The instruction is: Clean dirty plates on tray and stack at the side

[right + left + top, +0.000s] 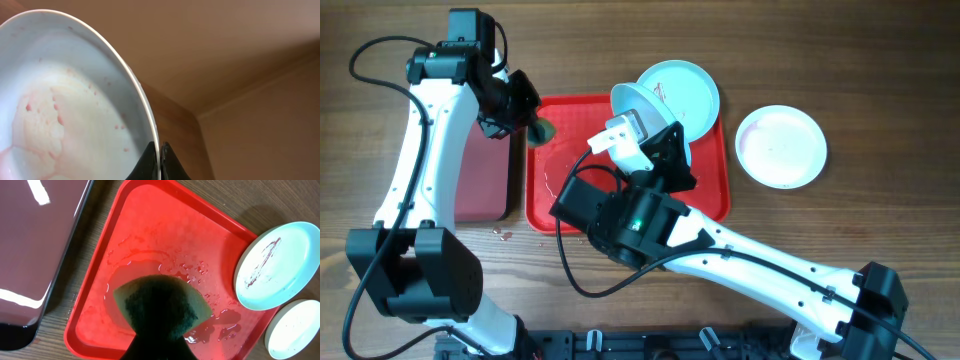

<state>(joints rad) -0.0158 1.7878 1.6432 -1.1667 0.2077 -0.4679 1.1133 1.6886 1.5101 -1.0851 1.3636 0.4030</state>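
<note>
Gripping a pale plate (75, 100) by its rim, the right end effector (160, 157) holds it tilted above the far middle of the red tray (555, 205). Its two dark fingers are pinched on either side of the edge. The plate's inner face is wet, with pinkish film and droplets, as seen from the right wrist.

Just behind and to the right of it, a pale blue plate (692, 88) lies at the tray's far right corner, overlapping the raised rim. A thin dark scribble stain crosses the inside of this plate. The tray floor is bare apart from puddles and beads of water, most of them in its left half.

At the tray's far left corner, the left end effector (530, 125) is clamped on a dark green sponge (160, 305), which hangs over the wet patch. The sponge does not touch the tray.

A white plate (781, 146) sits alone on the wooden desk (880, 80), right of the tray and apart from it. A narrower maroon tray (480, 180) lies along the red tray's left side.
</note>
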